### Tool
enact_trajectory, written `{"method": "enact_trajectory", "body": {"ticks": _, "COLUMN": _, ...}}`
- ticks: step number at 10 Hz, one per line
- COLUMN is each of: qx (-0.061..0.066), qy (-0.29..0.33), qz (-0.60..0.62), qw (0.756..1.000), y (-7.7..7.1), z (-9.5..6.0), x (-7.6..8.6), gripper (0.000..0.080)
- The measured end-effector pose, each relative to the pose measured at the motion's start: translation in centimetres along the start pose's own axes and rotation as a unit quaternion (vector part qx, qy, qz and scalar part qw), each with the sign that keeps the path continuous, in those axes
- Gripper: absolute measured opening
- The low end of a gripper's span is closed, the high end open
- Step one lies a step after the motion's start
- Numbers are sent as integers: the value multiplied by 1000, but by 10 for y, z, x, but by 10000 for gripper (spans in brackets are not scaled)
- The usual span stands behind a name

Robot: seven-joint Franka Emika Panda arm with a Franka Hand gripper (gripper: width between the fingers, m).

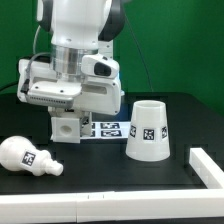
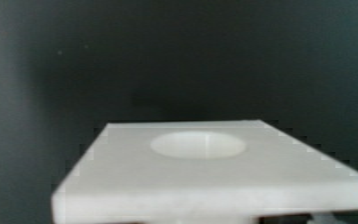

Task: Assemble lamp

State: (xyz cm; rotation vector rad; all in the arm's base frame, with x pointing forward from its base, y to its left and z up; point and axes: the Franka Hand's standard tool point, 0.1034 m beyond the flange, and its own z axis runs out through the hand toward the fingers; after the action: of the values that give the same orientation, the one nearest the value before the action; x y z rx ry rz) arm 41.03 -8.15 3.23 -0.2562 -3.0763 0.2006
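1. I am watching the end effector point(image 1: 64, 116) hanging low at centre left of the exterior view, right over the base point(image 1: 65, 129). Its fingers are hiding behind the wrist housing and the part, so I cannot tell how far apart they are standing, but they are gripping the base.
2. The base is held in my gripper just above the black counter point(image 1: 110, 172) at centre left of the exterior frame, just beside the marker board point(image 1: 106, 128), which is lying to its right in that frame.
3. In the wrist view the base point(image 2: 211, 172) is filling the lower half of the frame, and its round recess point(image 2: 197, 145) is facing sideways. No fingers are showing in this view.
4. The bulb point(image 1: 27, 157) is lying on its side at the lower left of the exterior frame, well apart from the base.
5. The shade point(image 1: 148, 131) is standing upright right of centre, narrow open end up, wider end on the counter, with a tag facing the camera.
6. A white rail point(image 1: 207, 167) is lying at the lower right edge.
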Motion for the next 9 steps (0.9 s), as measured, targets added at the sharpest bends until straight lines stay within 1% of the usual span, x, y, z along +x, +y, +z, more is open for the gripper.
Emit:
{"method": "enact_trajectory", "body": {"ticks": 1, "qx": -1, "qy": 7, "qz": 10, "qw": 1000, "y": 2, "z": 6, "x": 3, "gripper": 310}}
{"method": "enact_trajectory", "body": {"ticks": 2, "qx": 0, "qy": 10, "qz": 13, "qw": 1000, "y": 3, "z": 9, "x": 3, "gripper": 310}}
{"method": "enact_trajectory", "body": {"ticks": 5, "qx": 0, "qy": 10, "qz": 19, "qw": 1000, "y": 4, "z": 9, "x": 0, "gripper": 316}}
{"method": "enact_trajectory", "body": {"ticks": 6, "qx": 0, "qy": 10, "qz": 20, "qw": 1000, "y": 3, "z": 9, "x": 0, "gripper": 509}}
{"method": "enact_trajectory", "body": {"ticks": 7, "qx": 0, "qy": 10, "qz": 20, "qw": 1000, "y": 3, "z": 9, "x": 0, "gripper": 509}}
{"method": "enact_trajectory", "body": {"ticks": 8, "qx": 0, "qy": 10, "qz": 20, "qw": 1000, "y": 3, "z": 9, "x": 0, "gripper": 650}}
{"method": "enact_trajectory", "body": {"ticks": 9, "qx": 1, "qy": 9, "qz": 21, "qw": 1000, "y": 2, "z": 7, "x": 0, "gripper": 650}}
